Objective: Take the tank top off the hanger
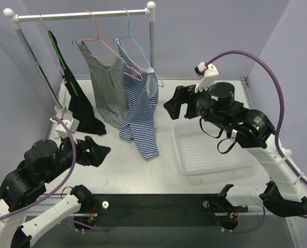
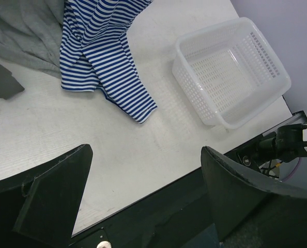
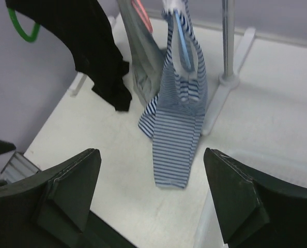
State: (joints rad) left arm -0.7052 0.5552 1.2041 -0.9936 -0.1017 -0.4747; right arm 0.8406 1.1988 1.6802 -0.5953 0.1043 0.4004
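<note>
**Both grippers released, striped tank top on its hanger**

Nearest to us in the overhead view, the two arm bases sit at the front edge of the table (image 1: 117, 160). The left gripper (image 1: 97, 152) hovers high over the table's left side. Its jaws are spread wide with nothing between them. The right gripper (image 1: 175, 103) is raised above the far edge of the basket (image 1: 208, 150). Its jaws are likewise apart and empty, and they face the hanging clothes.

The striped tank top (image 1: 140, 111) hangs from the blue hanger (image 3: 182, 44), which is hooked on the rail (image 1: 81, 14) at the back of the table. We see a strap looped over the hanger. The lower end of the garment trails onto the table, just left of the basket. Neither gripper touches it.

Beside it to the left, a grey top (image 1: 107, 88) hangs on a pink hanger (image 1: 99, 36), its side touching the striped fabric. Further left, a black garment (image 1: 81, 103) hangs on a green hanger (image 3: 21, 28). The white basket holds nothing that we can see
</note>
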